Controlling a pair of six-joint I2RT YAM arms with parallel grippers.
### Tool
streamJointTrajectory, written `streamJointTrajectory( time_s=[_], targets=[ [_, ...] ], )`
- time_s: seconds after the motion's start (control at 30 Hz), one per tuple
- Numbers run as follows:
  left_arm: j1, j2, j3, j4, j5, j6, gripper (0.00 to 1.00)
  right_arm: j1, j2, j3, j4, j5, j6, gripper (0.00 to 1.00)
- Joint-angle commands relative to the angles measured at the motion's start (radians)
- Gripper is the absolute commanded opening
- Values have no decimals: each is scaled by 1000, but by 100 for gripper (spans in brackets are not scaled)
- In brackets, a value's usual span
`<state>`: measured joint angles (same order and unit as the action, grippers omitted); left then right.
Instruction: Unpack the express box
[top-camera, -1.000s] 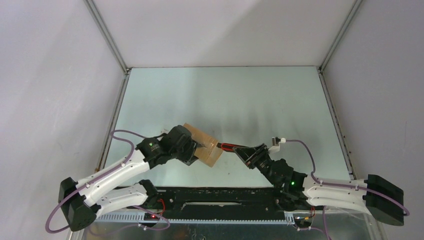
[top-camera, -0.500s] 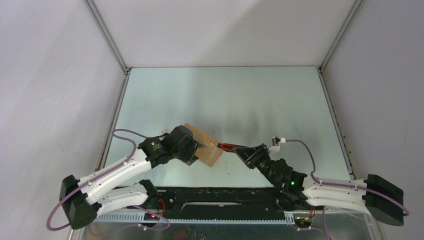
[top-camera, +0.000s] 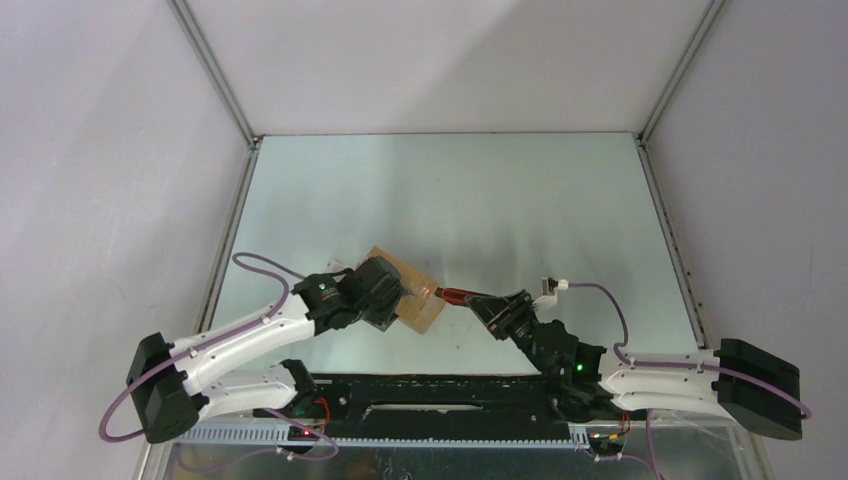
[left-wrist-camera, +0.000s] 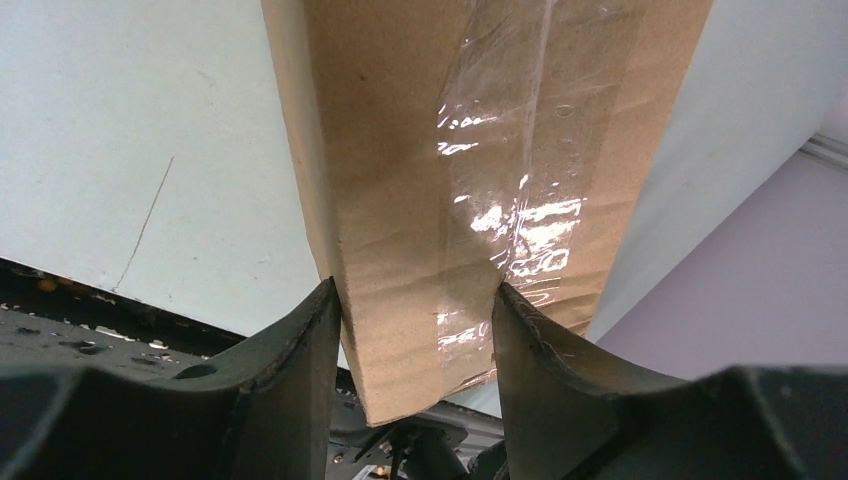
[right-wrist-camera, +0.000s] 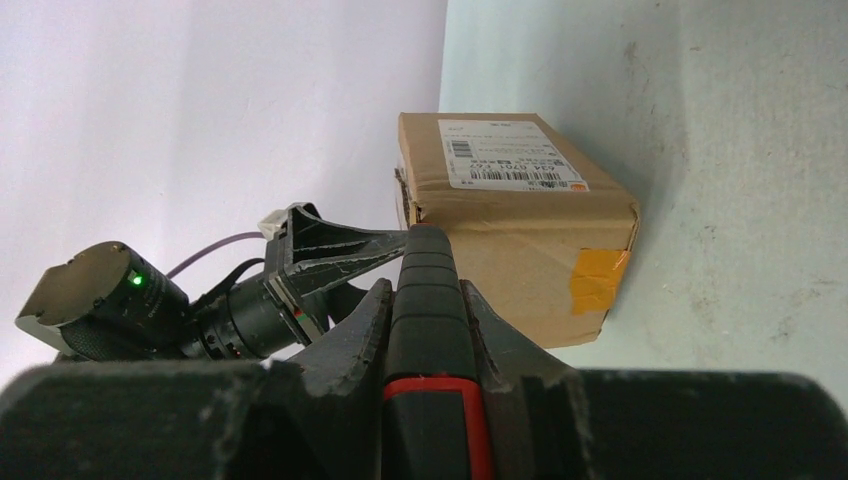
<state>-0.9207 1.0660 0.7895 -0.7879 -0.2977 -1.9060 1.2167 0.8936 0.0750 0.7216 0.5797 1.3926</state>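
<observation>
The express box (top-camera: 412, 291) is a small brown carton near the front of the table. Clear tape runs down it in the left wrist view (left-wrist-camera: 480, 160). In the right wrist view (right-wrist-camera: 510, 240) it shows a white label and an orange tape patch. My left gripper (top-camera: 392, 303) is shut on the box's near-left end, fingers (left-wrist-camera: 290, 370) pressed on both sides. My right gripper (top-camera: 490, 303) is shut on a red-and-black utility knife (top-camera: 458, 295), whose front end (right-wrist-camera: 428, 300) points at the box's right side, close to or touching it.
The pale green table (top-camera: 450, 200) stretches behind the box, with metal rails along its left and right edges. White walls enclose the cell. A black base bar (top-camera: 440, 390) runs along the front between the two arms.
My left arm has lowered slightly, with the box still in its grip. My right gripper with the knife has edged slightly down.
</observation>
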Motion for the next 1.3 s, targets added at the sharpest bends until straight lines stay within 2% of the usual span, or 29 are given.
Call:
streamJointTrajectory(
  time_s=[0.0, 0.23, 0.43, 0.63, 0.83, 1.0, 1.1, 1.27],
  targets=[
    [7, -37, 84, 91, -109, -98, 0, 32, -28, -18, 60, -98, 43, 0],
    [14, -44, 62, 36, -116, -97, 0, -53, -125, -69, 19, -138, 83, 0],
    [16, -45, 38, 70, -93, -100, 0, -77, -168, -73, -13, -159, 79, 0],
    [14, -18, 51, 129, -70, -93, 0, -54, -117, -56, 27, -173, 65, 0],
    [9, 24, 100, 224, -26, -91, 0, 30, 60, -25, 164, -154, 61, 0],
    [2, 55, 146, 233, -27, -85, 0, 62, 182, 4, 260, -160, 56, 0],
    [3, 44, 129, 220, -40, -107, 0, 63, 192, -6, 267, -150, 60, 0],
    [42, -17, 79, 158, -66, -115, 0, 37, 92, -58, 201, -135, 76, 0]
  ],
)
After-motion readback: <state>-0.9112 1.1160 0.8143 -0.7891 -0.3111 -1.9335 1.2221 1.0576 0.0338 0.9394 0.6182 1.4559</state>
